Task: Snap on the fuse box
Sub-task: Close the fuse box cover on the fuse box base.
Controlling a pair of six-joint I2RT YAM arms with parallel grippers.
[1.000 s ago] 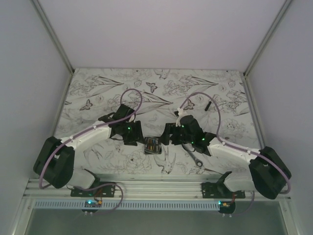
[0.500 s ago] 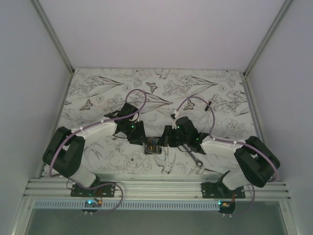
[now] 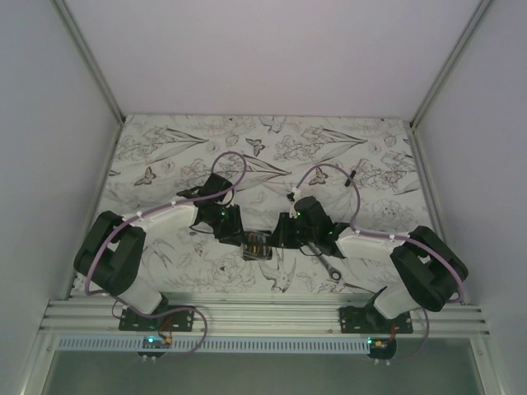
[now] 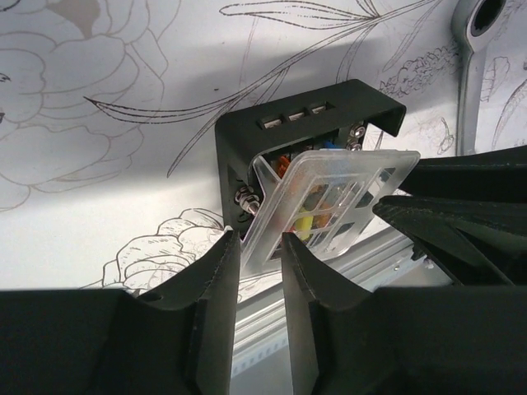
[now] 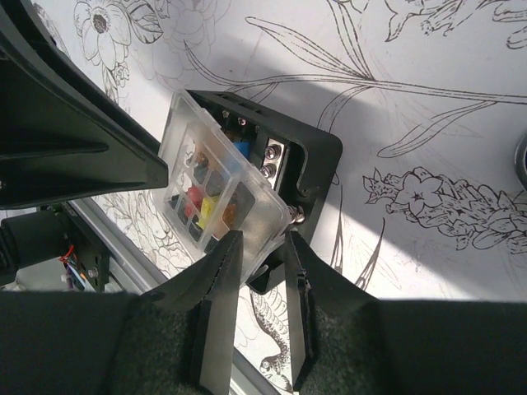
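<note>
The fuse box [image 3: 258,245] is sitting on the flower-printed table cover [image 3: 165,156], between the two arms. Its rows of orange, yellow and blue fuses are showing through a clear lid [image 4: 329,202] that is resting tilted over the black body. A silver wrench [image 3: 325,263] is lying at 4 o'clock from the box, and a thin black stick [image 3: 352,177] is lying well apart at 2 o'clock. The left pincer [image 4: 257,243] is reaching in from 9 o'clock, nearly closed and pinching one lid corner. The right pincer [image 5: 262,245] is reaching in from 3 o'clock, pinching the opposite corner just as narrowly.
</note>
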